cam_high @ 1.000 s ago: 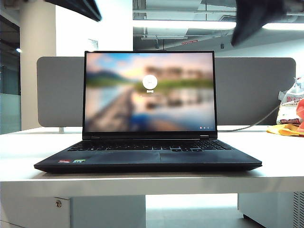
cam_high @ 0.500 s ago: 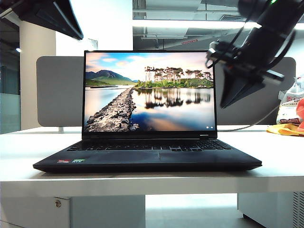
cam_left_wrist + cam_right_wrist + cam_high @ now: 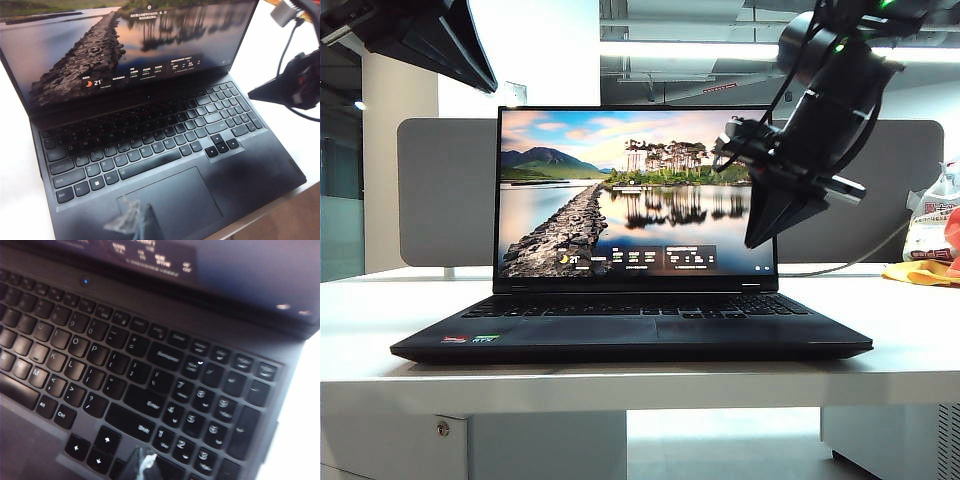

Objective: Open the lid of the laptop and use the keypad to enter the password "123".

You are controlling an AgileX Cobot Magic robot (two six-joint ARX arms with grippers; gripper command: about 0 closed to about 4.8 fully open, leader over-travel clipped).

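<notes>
Since a second ago my right gripper (image 3: 752, 240) has dropped over the keypad (image 3: 200, 410), jaws seemingly pinched together. Left gripper (image 3: 132, 222) hovers closed above the laptop's left side. Laptop (image 3: 630, 335) sits on the tabletop (image 3: 910, 330), lid (image 3: 635, 190) upright.

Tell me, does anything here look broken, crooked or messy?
Nothing stands out. The laptop sits square on the table, lid upright and lit. The right gripper hangs above the keypad; the left gripper hovers over the laptop's left side.
</notes>
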